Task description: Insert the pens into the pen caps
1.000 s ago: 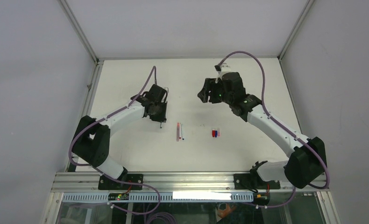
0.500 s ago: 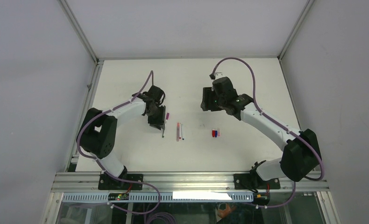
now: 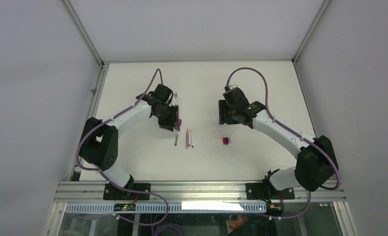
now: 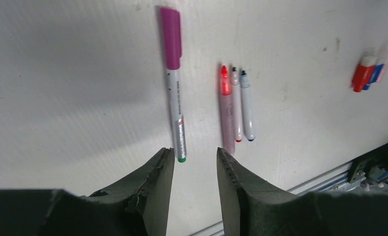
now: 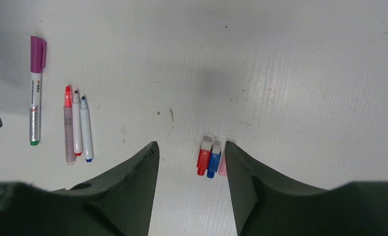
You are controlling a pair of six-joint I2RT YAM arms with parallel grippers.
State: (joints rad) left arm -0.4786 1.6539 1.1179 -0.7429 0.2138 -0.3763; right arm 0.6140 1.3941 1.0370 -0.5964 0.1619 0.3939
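Observation:
Three uncapped pens lie side by side on the white table (image 3: 148, 157): a pink one (image 4: 226, 113), a white one with a red end (image 4: 236, 110) and a white one with a blue end (image 4: 246, 110). They also show in the right wrist view (image 5: 76, 125). A grey pen with a magenta cap (image 4: 175, 98) lies just left of them. My left gripper (image 4: 194, 155) is open and empty above the grey pen's green end. Red (image 5: 203, 158), blue (image 5: 213, 160) and pink (image 5: 222, 164) caps lie together. My right gripper (image 5: 191, 145) is open above them, its right finger over the pink cap.
From above, the pens (image 3: 188, 138) and caps (image 3: 226, 140) lie mid-table between the arms. A metal rail (image 3: 202, 189) runs along the near edge. White walls close the table at the back and sides.
My left gripper has let go of the grey magenta-capped pen, which now lies on the table left of the others. My right gripper has come down and nearer, over the caps.

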